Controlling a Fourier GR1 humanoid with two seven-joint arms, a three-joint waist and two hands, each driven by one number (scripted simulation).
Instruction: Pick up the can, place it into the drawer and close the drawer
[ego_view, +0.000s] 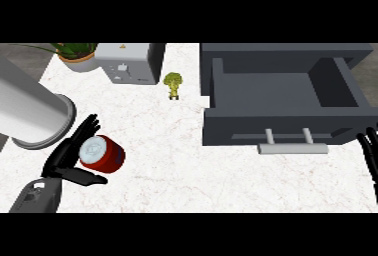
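The left hand (68, 156) is seen at lower left w/ fingers straight and spread apart, thumb out. The red can (102, 153) lies tilted on the bench (192, 170), touching those fingers' right side. Right of centre, the drawer (284, 107) is pulled open. The right hand (368, 150) rests at the right edge, fingers straight.

Can at the left, open drawer at the right.

The can (102, 153) lies tilted on the counter (184, 170), against the left hand (68, 159). The drawer (284, 107) stands pulled out far right, the right hand (369, 152) at its front corner. Behind, between them, sits a broccoli (173, 84); further left an appliance (131, 62) and a plant (77, 54).
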